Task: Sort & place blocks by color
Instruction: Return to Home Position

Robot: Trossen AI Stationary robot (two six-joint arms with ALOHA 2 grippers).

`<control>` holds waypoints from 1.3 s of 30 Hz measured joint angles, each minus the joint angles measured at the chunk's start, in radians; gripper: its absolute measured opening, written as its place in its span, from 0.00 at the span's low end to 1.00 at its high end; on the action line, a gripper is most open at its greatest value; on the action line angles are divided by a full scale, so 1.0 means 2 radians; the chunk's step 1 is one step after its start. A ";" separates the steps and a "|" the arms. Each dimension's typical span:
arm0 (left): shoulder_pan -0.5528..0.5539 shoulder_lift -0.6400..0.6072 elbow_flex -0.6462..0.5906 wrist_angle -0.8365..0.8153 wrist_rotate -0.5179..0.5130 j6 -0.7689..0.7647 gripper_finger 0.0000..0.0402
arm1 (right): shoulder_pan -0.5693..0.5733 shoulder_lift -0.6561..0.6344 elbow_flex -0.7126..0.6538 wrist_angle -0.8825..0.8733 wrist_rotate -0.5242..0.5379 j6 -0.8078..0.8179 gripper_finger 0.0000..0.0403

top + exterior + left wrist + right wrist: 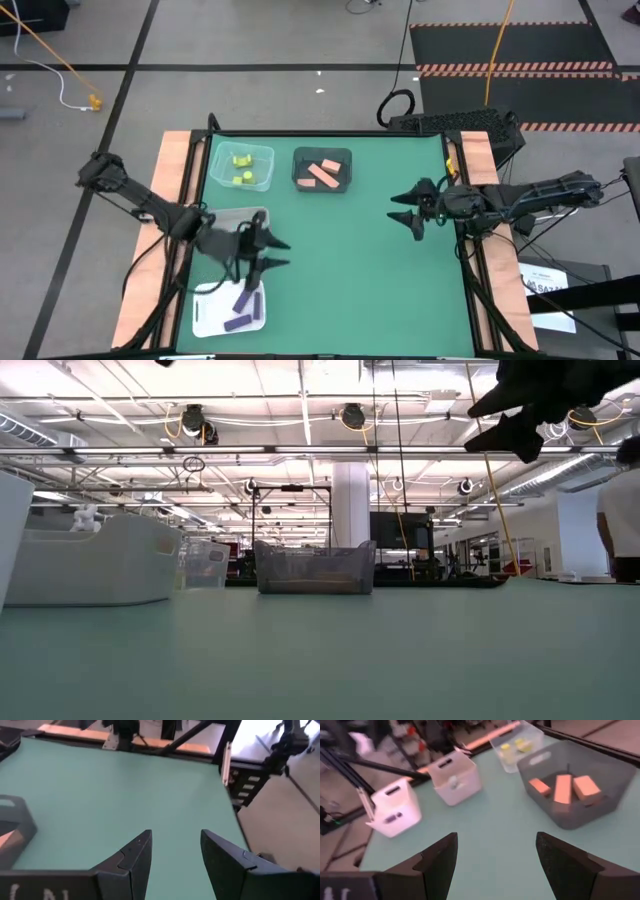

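Observation:
The blocks lie sorted in containers. Yellow-green ones (241, 167) sit in a clear bin (262, 152) at the far left. Salmon-orange ones (322, 174) lie in a dark bin (345, 156) beside it. Purple ones (243, 305) rest in a white tray (205, 312) near the front left. My left gripper (283, 253) hovers open just right of the tray, nothing between its fingers (132, 857). My right gripper (407, 212) hangs open above the table's right part, also holding nothing. The right wrist view shows the salmon-orange blocks (563, 787) ahead of it.
Another white bin (250, 216) stands under my left arm, between the clear bin and the tray. The green table top (360, 270) lies bare across its middle and near right. Wooden side rails (478, 160) border the table. A person's sleeve (622, 510) shows beyond the table.

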 joint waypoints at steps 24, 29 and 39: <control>0.181 -0.023 0.000 -0.076 0.184 0.047 0.42 | 0.000 -0.018 -0.268 0.487 -0.029 0.025 0.64; 0.182 -0.023 0.000 -0.076 0.184 0.064 0.42 | 0.000 -0.012 -0.269 0.490 -0.026 0.031 0.64; 0.203 -0.023 -0.029 -0.050 0.228 0.114 0.42 | 0.000 -0.011 -0.269 0.491 -0.026 0.036 0.64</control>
